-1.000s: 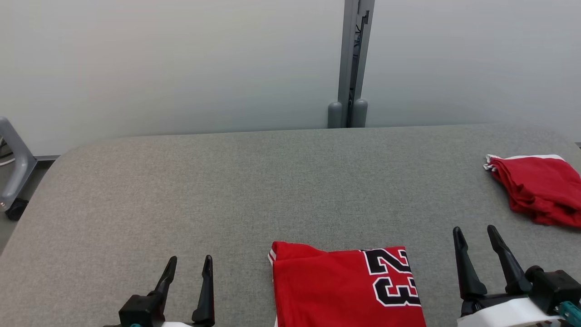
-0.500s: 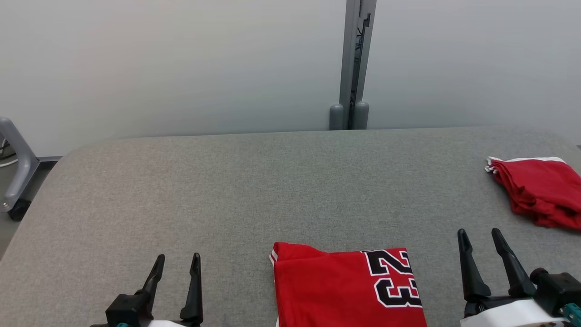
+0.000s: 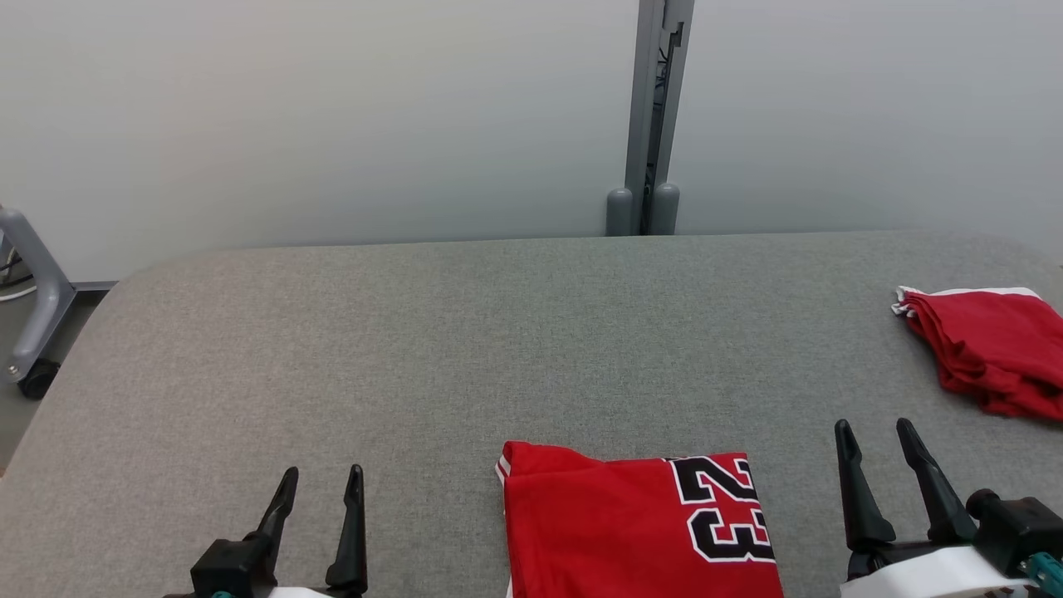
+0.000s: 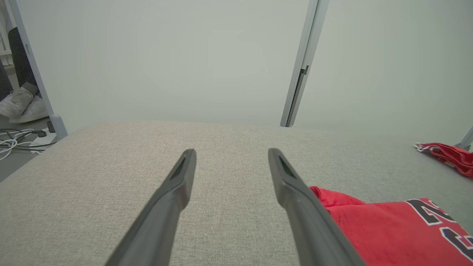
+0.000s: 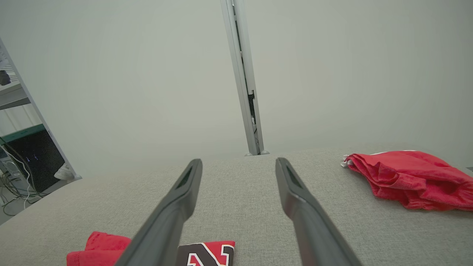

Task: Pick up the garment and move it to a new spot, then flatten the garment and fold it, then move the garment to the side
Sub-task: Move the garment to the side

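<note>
Jersey (image 3: 639,527) folded on the grey surface (image 3: 465,332), jaws released.
The red number-23 jersey lies flat at the near edge of the padded surface, between the left gripper (image 3: 322,473) and the right gripper (image 3: 874,428). Both pairs of jaws stand spread wide and grasp nothing, and neither gripper touches the jersey. A second red garment (image 3: 988,353) lies crumpled at the far right, well apart. A grey post (image 3: 652,116) rises behind the surface.
</note>
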`<state>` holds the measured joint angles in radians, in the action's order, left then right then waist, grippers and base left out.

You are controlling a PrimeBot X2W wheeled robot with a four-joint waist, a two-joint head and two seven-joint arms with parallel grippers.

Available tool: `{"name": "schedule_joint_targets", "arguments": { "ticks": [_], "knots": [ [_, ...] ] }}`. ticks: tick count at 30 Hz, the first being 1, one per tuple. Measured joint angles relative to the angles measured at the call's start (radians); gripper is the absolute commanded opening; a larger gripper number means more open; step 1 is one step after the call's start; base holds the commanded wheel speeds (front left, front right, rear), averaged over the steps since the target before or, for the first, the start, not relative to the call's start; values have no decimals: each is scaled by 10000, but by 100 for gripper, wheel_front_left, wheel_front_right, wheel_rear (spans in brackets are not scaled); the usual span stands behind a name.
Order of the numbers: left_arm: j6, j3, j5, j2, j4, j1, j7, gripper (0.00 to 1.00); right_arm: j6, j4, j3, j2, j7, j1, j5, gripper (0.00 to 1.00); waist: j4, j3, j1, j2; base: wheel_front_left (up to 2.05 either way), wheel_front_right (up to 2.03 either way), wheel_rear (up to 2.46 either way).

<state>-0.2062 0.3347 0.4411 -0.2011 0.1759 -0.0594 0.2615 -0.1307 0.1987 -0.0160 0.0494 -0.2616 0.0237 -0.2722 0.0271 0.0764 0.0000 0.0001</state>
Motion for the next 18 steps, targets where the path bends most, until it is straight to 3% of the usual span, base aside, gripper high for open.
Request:
{"name": "schedule_joint_targets", "arguments": {
  "ticks": [12,18],
  "knots": [
    [159,-222,-205,192,113,-2,0,100,0,100,65,-2,8,-101,115,100,32,-43,0,-1,0,0,0],
    [219,-257,-337,253,138,-1,0,100,0,556,77,-4,1235,-399,685,100,157,-159,0,0,0,0,0]
  ]
}}
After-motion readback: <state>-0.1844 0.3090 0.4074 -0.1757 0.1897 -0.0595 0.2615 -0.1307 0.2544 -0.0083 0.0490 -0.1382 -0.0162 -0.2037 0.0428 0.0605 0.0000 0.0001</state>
